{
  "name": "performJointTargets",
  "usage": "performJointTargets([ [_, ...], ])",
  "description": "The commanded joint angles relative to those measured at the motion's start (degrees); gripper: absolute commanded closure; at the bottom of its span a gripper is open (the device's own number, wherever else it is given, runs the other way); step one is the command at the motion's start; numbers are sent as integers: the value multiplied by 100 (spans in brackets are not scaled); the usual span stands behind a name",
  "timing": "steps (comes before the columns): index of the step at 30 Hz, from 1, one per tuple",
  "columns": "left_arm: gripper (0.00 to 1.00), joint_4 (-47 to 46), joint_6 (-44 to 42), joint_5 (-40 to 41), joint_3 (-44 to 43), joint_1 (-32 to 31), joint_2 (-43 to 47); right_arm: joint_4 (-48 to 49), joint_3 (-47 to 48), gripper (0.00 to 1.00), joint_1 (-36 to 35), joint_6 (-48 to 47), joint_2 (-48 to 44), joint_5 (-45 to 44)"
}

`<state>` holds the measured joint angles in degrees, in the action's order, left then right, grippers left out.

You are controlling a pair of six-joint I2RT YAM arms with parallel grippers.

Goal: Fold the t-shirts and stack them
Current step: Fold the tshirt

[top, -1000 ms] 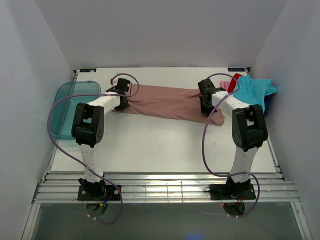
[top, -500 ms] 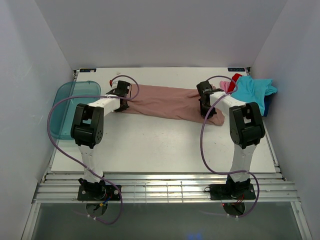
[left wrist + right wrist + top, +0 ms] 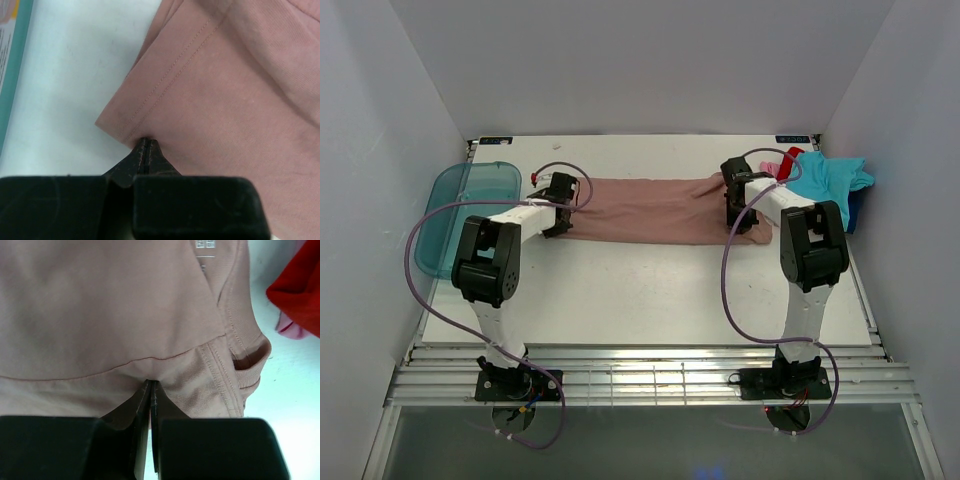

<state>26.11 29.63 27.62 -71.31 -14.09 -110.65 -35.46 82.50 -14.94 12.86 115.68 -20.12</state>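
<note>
Left gripper (image 3: 145, 144) is clamped tight on the hem corner of the pink tee (image 3: 650, 210), jaws closed with cloth pinched between the tips. Right gripper (image 3: 151, 386) is closed the same way on the folded edge at the collar end, neck label just beyond it at 12 o'clock.

A second ago the tee lay as a slightly slanted strip, the right end a little lower than the left. Now it runs level, 9 to 3, across the far half of the table (image 3: 650, 300). The left end has come toward 7 o'clock and the right end has barely moved. The strip also looks flatter and more drawn out.

I judge that the lengthwise fold is done and squared, so a crosswise fold looks like the next step. The pile (image 3: 825, 178) of other tees waits at 2 o'clock, untouched; the tray (image 3: 450, 215) sits at 9 o'clock.
</note>
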Motion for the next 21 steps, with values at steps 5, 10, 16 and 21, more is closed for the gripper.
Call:
performJointTargets([
  [5,100,746,228,-72,916,-24,640,-128,-15,92,281,-222,543,-247],
  [10,100,878,385,-28,1312,-24,931,-49,20,92,307,-319,614,-203],
  [16,100,1150,544,-142,1383,-94,1474,-66,-76,92,307,-355,456,-317],
  [21,100,1230,570,-309,954,-348,2082,355,-575,92,299,-407,-227,-274],
])
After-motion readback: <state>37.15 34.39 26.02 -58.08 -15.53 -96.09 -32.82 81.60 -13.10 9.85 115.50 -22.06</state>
